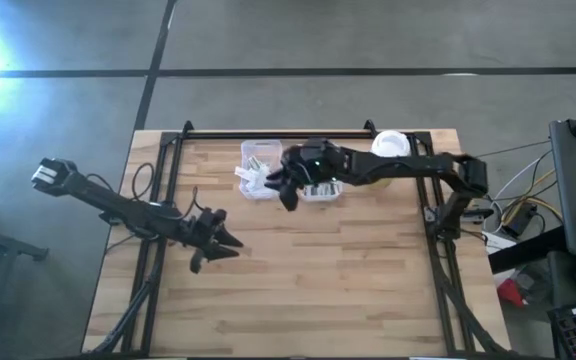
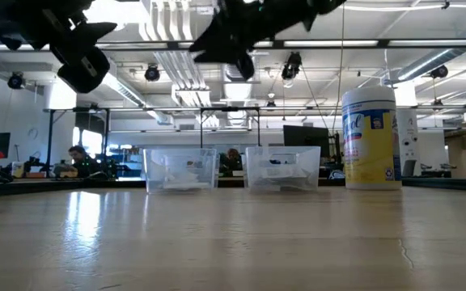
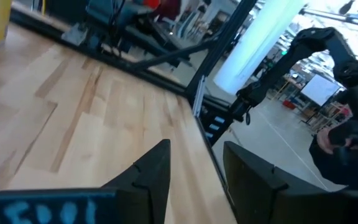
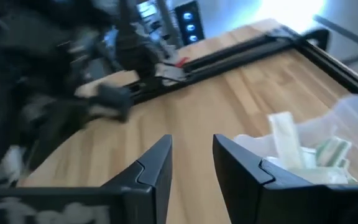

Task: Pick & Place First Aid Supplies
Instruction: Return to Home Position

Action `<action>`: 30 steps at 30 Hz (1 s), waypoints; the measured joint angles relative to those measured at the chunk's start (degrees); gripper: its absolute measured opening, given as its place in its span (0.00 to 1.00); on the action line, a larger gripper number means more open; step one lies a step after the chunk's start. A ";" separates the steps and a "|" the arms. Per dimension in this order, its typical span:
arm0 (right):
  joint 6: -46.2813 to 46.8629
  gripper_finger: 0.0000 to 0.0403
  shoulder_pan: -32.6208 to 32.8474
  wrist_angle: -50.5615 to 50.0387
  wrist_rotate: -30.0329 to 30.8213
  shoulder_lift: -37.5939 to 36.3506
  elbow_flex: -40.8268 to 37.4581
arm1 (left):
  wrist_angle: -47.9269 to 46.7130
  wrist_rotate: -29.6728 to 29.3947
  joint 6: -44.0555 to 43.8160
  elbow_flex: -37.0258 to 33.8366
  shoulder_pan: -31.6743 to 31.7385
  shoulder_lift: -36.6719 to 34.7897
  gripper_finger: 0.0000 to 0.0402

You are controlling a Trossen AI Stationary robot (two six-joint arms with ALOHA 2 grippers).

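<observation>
Two clear bins sit side by side at the upper centre of the high view, the left bin (image 1: pixel 258 150) and the right bin (image 1: pixel 325 193). The first aid supplies (image 1: pixel 252 178) lie inside them; pale strips and green-striped packs show piled in one bin in my right wrist view. My right gripper (image 1: pixel 286 196) hangs above the wooden table (image 1: pixel 368 290), just between the two bins in the picture. Its fingers are parted a little, with nothing in them. My left gripper (image 1: pixel 222 246) hovers left of centre, well apart from the bins, and its fingers are likewise spread and empty. A white-lidded wipes canister (image 2: pixel 370 137) stands right of the bins.
</observation>
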 joint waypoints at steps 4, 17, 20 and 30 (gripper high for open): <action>-3.67 0.26 2.89 -4.34 0.03 -4.90 -0.03 | -0.06 0.18 2.45 0.00 -0.02 -2.41 0.30; -8.51 0.20 6.78 -11.91 0.26 -17.84 -0.77 | -0.11 -1.78 8.54 0.00 3.11 -9.28 0.01; -8.55 0.19 7.14 -14.64 0.24 -20.32 -1.14 | -1.40 -1.79 10.38 0.00 4.83 -11.34 0.00; -8.81 0.18 8.62 -16.13 3.67 -32.02 -9.96 | -18.94 -1.42 13.52 0.00 8.63 -20.55 0.00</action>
